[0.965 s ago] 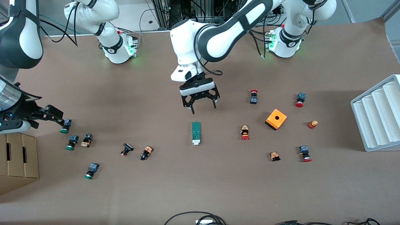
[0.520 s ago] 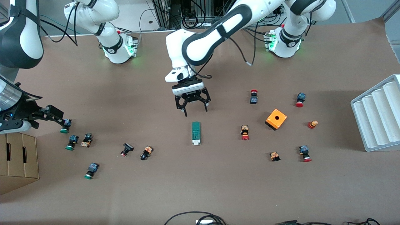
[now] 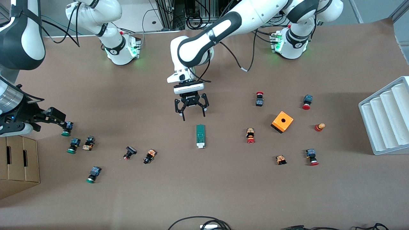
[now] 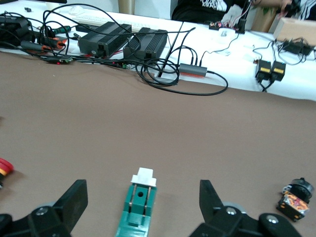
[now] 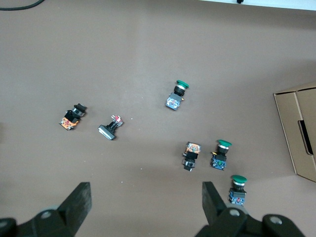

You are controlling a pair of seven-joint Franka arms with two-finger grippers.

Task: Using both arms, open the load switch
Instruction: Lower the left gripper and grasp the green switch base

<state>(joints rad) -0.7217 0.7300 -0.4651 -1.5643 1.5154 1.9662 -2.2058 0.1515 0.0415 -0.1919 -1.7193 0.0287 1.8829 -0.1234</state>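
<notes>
While the load switch (image 3: 200,136) is lying flat near the middle of the table, white block toward the front edge, we are lowering the left gripper (image 3: 190,112) over the bare paper just short of its green end — jaws wide, gripping nothing. We are keeping the right gripper (image 3: 48,116) waiting, spread and empty, at the right arm's edge above a green-capped push button (image 3: 66,129). A one-sided touch risks skating the slim bar away.
</notes>
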